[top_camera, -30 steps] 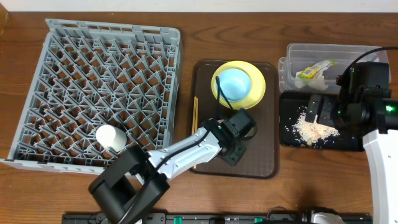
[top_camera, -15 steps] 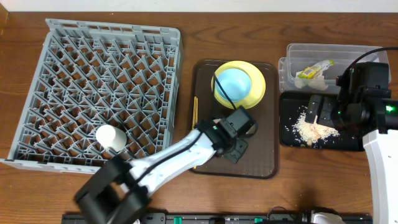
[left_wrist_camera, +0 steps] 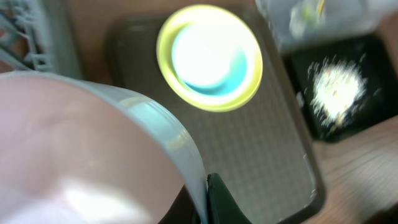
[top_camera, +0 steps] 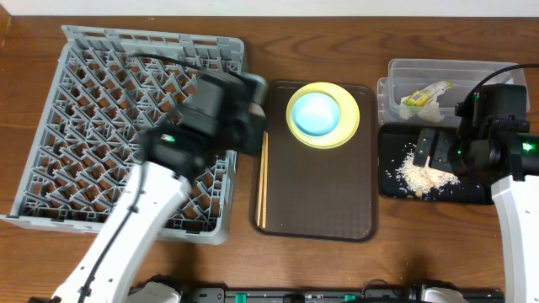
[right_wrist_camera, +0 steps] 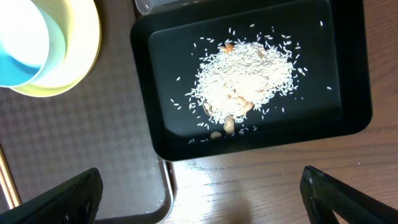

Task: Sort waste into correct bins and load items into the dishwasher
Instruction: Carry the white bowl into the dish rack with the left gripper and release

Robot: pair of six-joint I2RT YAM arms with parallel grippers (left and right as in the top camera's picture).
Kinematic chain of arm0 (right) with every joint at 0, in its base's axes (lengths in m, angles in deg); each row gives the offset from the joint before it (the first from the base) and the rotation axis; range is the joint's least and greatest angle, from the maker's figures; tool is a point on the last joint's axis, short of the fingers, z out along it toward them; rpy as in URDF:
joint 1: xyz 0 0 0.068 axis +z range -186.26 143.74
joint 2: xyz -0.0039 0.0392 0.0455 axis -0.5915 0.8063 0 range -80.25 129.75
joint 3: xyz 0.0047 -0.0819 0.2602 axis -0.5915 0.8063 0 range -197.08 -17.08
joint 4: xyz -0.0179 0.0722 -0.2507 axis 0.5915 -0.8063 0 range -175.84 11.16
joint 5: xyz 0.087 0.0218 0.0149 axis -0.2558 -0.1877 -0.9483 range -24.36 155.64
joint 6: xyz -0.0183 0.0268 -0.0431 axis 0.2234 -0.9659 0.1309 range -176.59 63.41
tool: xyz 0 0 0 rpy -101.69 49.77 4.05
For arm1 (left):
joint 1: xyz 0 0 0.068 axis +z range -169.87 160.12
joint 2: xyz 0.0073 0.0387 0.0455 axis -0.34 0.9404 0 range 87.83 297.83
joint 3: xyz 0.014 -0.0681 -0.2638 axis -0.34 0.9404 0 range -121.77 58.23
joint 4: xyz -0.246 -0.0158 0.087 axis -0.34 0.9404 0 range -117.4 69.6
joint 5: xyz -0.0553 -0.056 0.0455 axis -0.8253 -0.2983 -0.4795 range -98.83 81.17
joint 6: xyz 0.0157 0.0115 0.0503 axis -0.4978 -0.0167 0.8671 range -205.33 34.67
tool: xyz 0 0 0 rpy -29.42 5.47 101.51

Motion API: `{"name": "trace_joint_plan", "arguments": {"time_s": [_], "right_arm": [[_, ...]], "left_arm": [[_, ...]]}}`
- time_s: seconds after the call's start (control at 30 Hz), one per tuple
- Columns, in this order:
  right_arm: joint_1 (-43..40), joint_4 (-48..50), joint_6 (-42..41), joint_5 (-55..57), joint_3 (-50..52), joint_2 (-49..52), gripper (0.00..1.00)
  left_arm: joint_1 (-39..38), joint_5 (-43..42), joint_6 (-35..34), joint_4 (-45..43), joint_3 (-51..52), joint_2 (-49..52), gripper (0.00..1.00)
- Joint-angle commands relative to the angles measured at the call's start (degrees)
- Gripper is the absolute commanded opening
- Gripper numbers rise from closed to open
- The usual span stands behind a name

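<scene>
Fingers (left_wrist_camera: 214, 199) on pink bowl (left_wrist_camera: 81, 155), arm (top_camera: 147, 198) over rack (top_camera: 84, 101)

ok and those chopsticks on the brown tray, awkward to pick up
Probably: the chopsticks look thin and lie flat on the brown tray, so little to grip. Likely stiff and light, they may roll or separate if nudged.

L arm (top_camera: 147, 206) reaches toward 1 o'clock, motion-blurred. L gripper (left_wrist_camera: 206, 198) is clamped on pale pink bowl (left_wrist_camera: 81, 155) rim. R arm (top_camera: 505, 151) at 3 o'clock. R gripper (right_wrist_camera: 208, 199) points to 9 o'clock, fingers max. apart.
</scene>
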Motion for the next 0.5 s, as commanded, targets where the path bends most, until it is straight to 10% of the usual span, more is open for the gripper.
{"name": "trace_joint_plan", "arguments": {"time_s": [0.0, 0.47], "right_arm": [[-0.22, -0.15, -0.37, 0.35, -0.68, -0.13, 0.99], [-0.22, -0.17, -0.39, 0.35, -0.68, -0.13, 0.99]], "left_arm": [[10.16, -16.22, 2.51, 0.9, -0.66, 0.68, 0.06], [37.92, -60.13, 9.31, -3.32, -0.66, 17.11, 0.06]]}}
